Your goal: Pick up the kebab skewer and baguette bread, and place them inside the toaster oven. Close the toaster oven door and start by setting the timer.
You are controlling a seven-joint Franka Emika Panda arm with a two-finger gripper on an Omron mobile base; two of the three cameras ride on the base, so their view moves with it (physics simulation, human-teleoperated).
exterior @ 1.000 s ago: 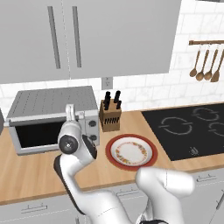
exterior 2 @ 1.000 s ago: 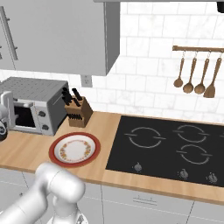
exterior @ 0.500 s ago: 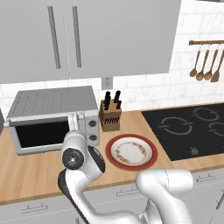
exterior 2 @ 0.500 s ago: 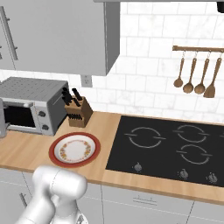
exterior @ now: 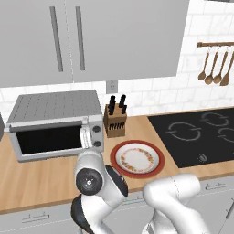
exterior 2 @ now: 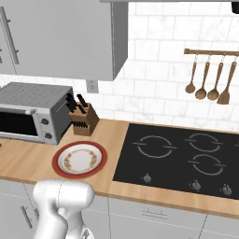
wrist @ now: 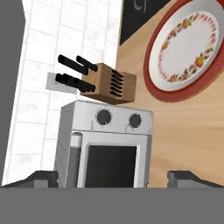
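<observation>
Hand view: no legible writing on toaster oven (wrist: 107,146), its door (wrist: 111,165) shut; hand (wrist: 114,178) open, empty.

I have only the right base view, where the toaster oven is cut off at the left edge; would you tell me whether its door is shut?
Observer: Yes. In the left base view the toaster oven door sits flush against the front, with its bar handle along its top edge.
Operator: Thank you. How does the gripper stand?
Observer: In the hand view the gripper is open and holds nothing, its fingertips wide apart, facing that door.
</observation>
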